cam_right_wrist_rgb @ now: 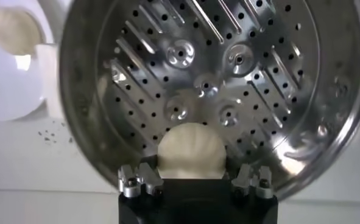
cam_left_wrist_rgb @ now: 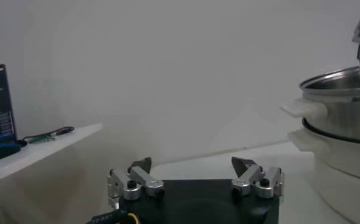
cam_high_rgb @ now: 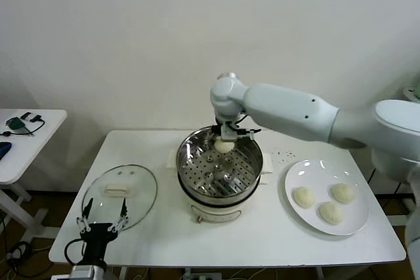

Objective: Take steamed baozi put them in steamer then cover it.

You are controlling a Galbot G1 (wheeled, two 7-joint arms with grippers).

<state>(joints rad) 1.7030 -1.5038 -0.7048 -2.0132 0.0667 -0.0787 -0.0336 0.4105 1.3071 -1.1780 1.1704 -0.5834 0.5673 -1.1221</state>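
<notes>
While the left gripper waits spread wide near the glass lid, the right gripper holds a bun inside the steamer.

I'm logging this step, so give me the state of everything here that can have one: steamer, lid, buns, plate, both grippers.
steamer: uncovered, perforated tray bare apart from the held bun.
glass lid: off, flat on the table left of the steamer.
baozi in the gripper: held inside the steamer; contact with the tray unclear.
plate: carries three baozi.
right gripper: shut on the baozi, over the steamer's far side.
left gripper: open, holding nothing, near the lid.
</notes>
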